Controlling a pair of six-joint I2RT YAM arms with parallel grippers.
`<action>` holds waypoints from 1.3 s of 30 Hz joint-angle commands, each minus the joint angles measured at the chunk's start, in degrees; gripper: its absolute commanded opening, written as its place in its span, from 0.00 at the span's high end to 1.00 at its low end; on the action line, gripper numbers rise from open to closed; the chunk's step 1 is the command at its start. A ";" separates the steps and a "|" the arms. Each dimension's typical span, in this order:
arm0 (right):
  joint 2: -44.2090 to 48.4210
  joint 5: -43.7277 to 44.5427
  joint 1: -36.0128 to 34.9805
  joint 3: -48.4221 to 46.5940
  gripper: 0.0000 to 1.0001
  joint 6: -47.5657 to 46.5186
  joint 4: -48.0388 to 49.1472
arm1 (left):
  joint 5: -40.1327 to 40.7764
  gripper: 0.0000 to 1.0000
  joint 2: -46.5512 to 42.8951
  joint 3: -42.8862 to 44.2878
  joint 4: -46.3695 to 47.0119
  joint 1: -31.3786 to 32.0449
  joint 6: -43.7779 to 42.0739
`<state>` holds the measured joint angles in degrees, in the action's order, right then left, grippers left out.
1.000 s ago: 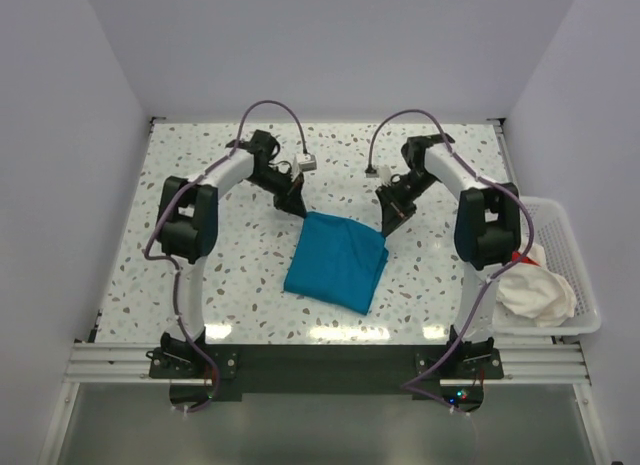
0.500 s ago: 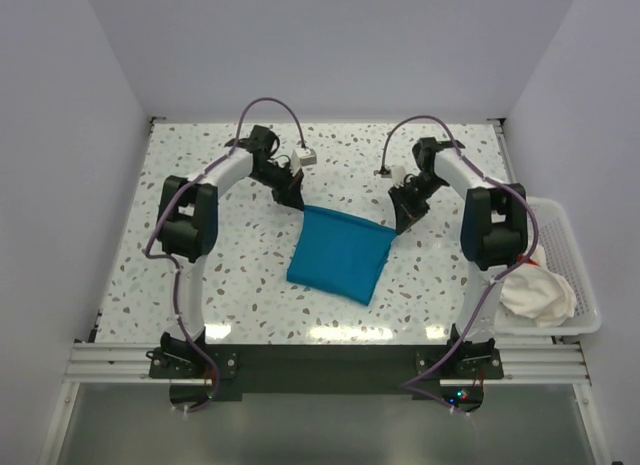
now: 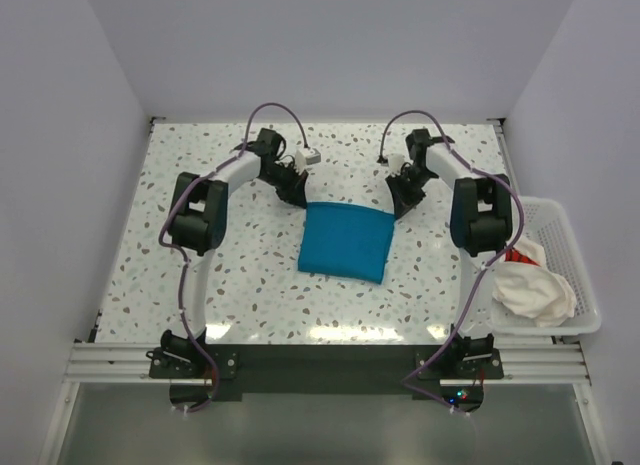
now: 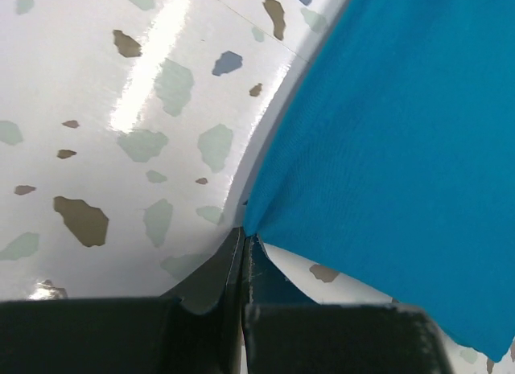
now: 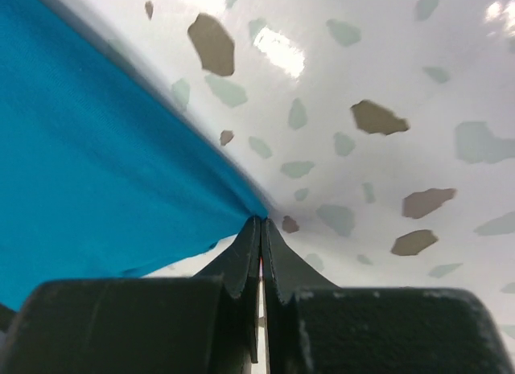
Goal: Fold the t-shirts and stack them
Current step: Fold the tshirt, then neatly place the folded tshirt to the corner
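left gripper (image 3: 300, 203) and right gripper (image 3: 398, 207) pinching teal shirt (image 3: 345, 240) corners, white shirt (image 3: 535, 290) in basket (image 3: 548, 330)

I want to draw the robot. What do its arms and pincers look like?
The left arm and right arm are white with chunky black joints, each with a looping purple cable. The left pincer and right pincer are black, tapering to thin tips.

Folded teal t-shirt (image 3: 345, 242) flat mid speckled table (image 3: 240, 270). Left gripper (image 3: 298, 199) at far-left corner, right gripper (image 3: 399, 207) at far-right corner. White t-shirt (image 3: 537, 291), red marks, crumpled in mesh basket (image 3: 578, 270) at right.
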<state>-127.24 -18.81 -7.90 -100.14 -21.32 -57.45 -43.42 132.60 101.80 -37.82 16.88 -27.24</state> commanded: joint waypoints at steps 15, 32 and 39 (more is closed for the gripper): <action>19.91 0.96 -1.94 0.81 0.29 8.04 3.75 | 9.22 0.00 -25.46 -15.82 19.36 -0.98 19.77; 19.06 28.83 -34.72 13.32 0.26 32.48 11.40 | 32.69 0.00 -41.80 -29.19 18.75 -5.28 34.98; 9.30 21.20 -32.54 10.05 0.27 27.66 7.46 | 32.34 0.00 -43.83 -32.10 20.68 -5.46 34.28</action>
<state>-115.96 4.78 -42.24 -87.59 7.77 -47.75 -11.70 91.02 70.08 -19.77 11.64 6.70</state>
